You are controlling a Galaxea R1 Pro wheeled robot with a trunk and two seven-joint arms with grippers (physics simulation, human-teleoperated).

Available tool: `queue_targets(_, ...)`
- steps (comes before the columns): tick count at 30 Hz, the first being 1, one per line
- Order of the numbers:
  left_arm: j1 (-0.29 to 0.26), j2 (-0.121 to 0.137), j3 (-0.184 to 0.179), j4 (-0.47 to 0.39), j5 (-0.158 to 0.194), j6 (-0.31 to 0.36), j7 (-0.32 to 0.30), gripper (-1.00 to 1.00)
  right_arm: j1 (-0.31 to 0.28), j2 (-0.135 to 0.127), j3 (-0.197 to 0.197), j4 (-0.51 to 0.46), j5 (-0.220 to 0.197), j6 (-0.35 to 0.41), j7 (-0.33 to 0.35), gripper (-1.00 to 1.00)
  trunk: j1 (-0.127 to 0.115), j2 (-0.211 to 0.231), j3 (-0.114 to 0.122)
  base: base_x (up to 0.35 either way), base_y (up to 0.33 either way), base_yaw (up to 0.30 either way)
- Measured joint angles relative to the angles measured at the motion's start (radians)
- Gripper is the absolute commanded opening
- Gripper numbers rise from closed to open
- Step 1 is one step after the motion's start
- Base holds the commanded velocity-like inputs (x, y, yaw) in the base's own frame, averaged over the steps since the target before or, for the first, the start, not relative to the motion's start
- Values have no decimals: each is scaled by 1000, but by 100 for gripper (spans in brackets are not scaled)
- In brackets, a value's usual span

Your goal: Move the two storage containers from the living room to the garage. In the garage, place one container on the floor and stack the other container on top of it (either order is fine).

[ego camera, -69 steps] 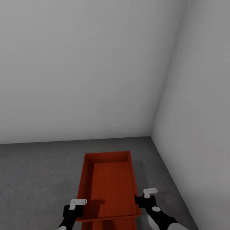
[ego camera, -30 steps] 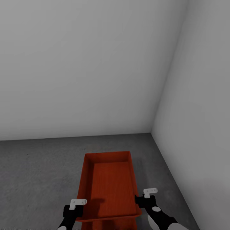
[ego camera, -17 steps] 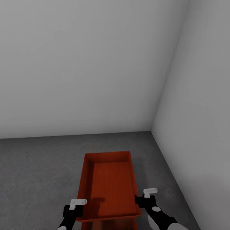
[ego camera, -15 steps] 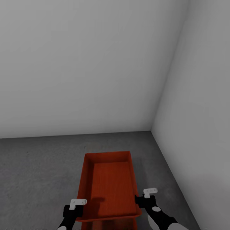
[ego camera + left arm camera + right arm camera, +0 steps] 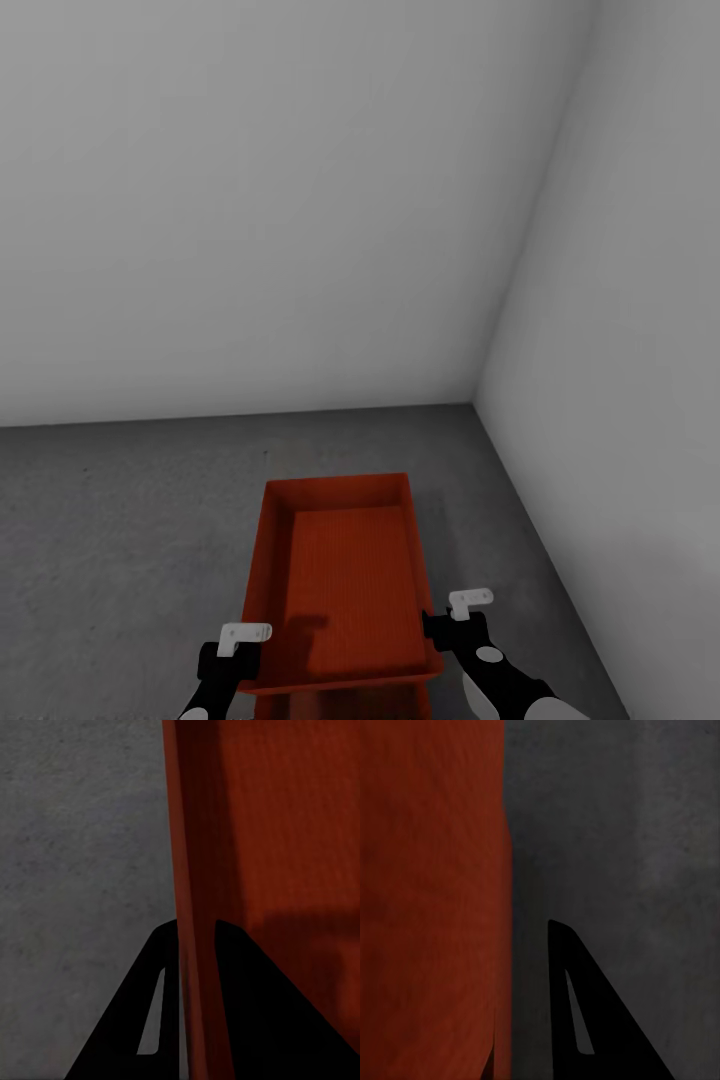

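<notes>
Our left gripper (image 5: 240, 655) pinches the tub (image 5: 345, 580) by its left wall; our right gripper (image 5: 452, 622) clasps the right wall. The tub sits low centre of the frame over the concrete floor (image 5: 120, 540), near the corner. A second tub (image 5: 345, 700) peeks beneath. Uneven release could skew the stack.

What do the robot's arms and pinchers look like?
Both arms are glossy black with white patches. The left gripper and right gripper each carry a small white bracket with tiny dark dots on top. Up close, the fingers are black, pointed wedges with a narrow slot.
</notes>
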State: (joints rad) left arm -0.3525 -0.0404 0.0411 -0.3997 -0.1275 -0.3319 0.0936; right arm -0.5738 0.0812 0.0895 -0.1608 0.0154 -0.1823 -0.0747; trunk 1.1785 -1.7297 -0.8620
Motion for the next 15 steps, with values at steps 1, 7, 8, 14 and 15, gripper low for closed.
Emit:
queue_targets(1, 0, 0, 0, 0, 0, 0, 0, -100, 0, 0, 0, 0, 0, 0, 0, -100, 0, 0, -2, 0, 0, 0)
queue_targets(7, 0, 0, 0, 0, -1, 0, 0, -100, 0, 0, 0, 0, 0, 0, 0, -100, 0, 0, -8, 0, 0, 0)
queue_targets(8, 0, 0, 0, 0, -2, 0, 0, -100, 0, 0, 0, 0, 0, 0, 0, -100, 0, 0, -9, 0, 0, 0)
queue_targets(14, 0, 0, 0, 0, -1, 0, 0, -100, 0, 0, 0, 0, 0, 0, 0, -100, 0, 0, -11, 0, 0, 0)
queue_targets(15, 0, 0, 0, 0, -1, 0, 0, -100, 0, 0, 0, 0, 0, 0, 0, -100, 0, 0, -12, 0, 0, 0)
